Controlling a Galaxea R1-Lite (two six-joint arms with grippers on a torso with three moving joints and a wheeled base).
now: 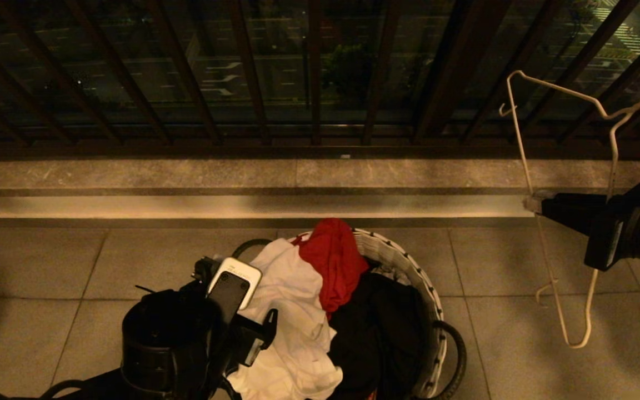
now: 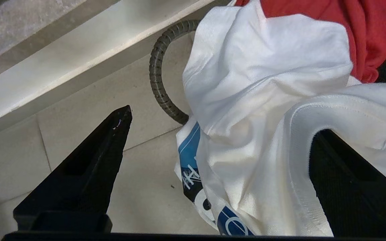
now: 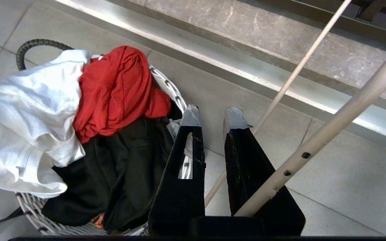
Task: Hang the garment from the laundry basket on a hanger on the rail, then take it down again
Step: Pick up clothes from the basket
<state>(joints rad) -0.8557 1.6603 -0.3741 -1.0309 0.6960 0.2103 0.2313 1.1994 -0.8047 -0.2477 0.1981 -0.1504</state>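
The laundry basket stands on the floor tiles. The garment, a white T-shirt with a blue print, spills over its near left rim. My left gripper is open wide at that side. The garment lies between its jaws, and the ribbed collar drapes over one finger. To the right of the basket, my right gripper is shut on the thin white wire hanger. The wire runs between its fingers. Another part of the hanger, a pale bar with dark holes, crosses close over the right gripper.
A red cloth and a black cloth fill the remainder of the basket. Its black loop handle sticks out by the garment. Beyond the basket are a stone kerb and a dark brown railing.
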